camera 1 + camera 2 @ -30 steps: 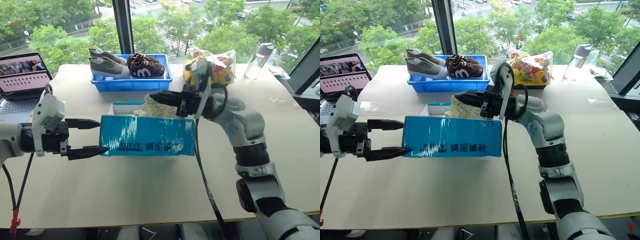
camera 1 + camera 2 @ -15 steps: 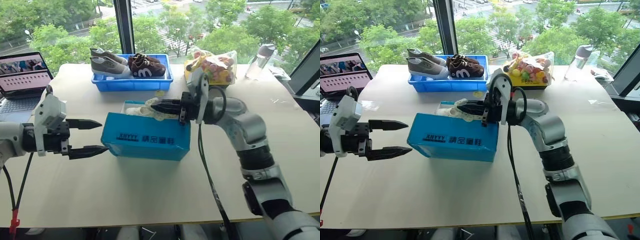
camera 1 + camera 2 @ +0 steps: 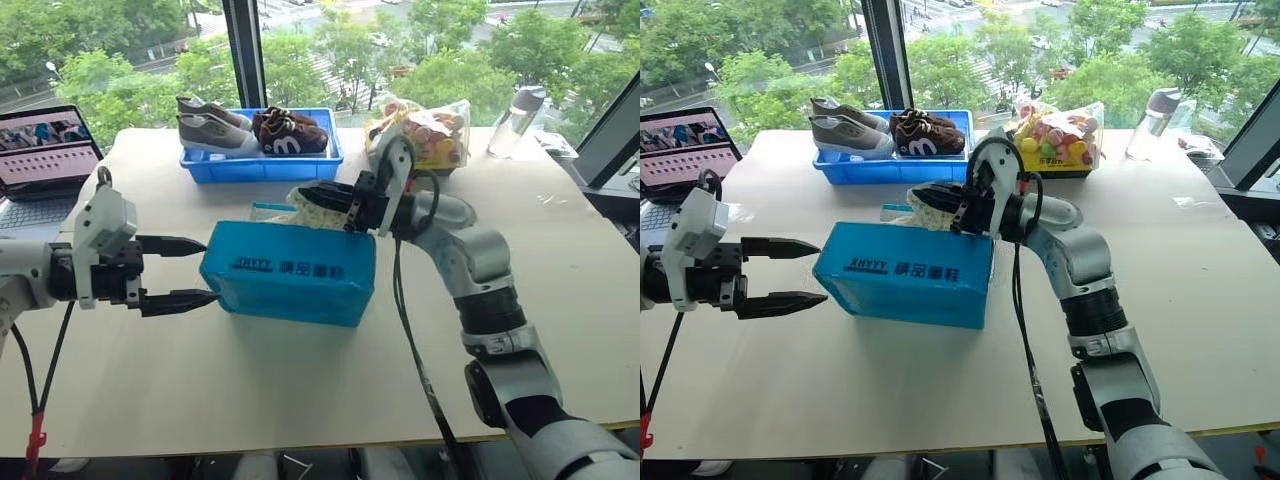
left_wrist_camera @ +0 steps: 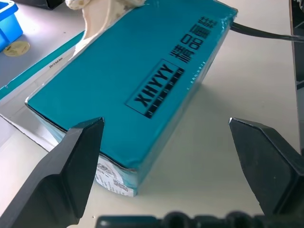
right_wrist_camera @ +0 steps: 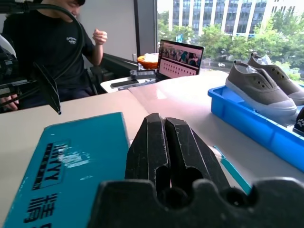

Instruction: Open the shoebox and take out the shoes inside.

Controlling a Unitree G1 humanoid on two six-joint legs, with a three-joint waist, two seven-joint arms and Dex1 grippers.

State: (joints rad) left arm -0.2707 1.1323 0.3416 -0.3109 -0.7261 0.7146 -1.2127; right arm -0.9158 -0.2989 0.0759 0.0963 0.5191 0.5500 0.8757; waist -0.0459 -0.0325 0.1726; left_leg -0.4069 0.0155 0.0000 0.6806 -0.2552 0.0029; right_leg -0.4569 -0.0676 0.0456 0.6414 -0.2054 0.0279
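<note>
The bright blue shoebox [image 3: 290,285] hangs tilted above the table, black "XHYYY" band toward me. Its lid [image 3: 268,210] lies open behind it. A cream-white shoe [image 3: 312,212] sticks up out of the box at its back right. My right gripper [image 3: 325,193] reaches in from the right and is shut on the top of that shoe; the wrist view shows its fingers [image 5: 164,137] pressed together. My left gripper [image 3: 195,270] hovers open at the box's left end, one finger on either side of the corner [image 4: 123,166], without touching it.
A blue bin [image 3: 262,165] at the back holds grey sneakers [image 3: 215,130] and dark brown sneakers [image 3: 290,135]. A snack bag [image 3: 430,135] and a bottle [image 3: 515,120] stand at the back right. A laptop [image 3: 45,150] sits at far left, with a person [image 5: 52,42] to one side of it.
The shoebox was raised and tilted toward me a second ago; it is still raised and tilted. The right gripper still holds the shoe. The left gripper has kept still.
</note>
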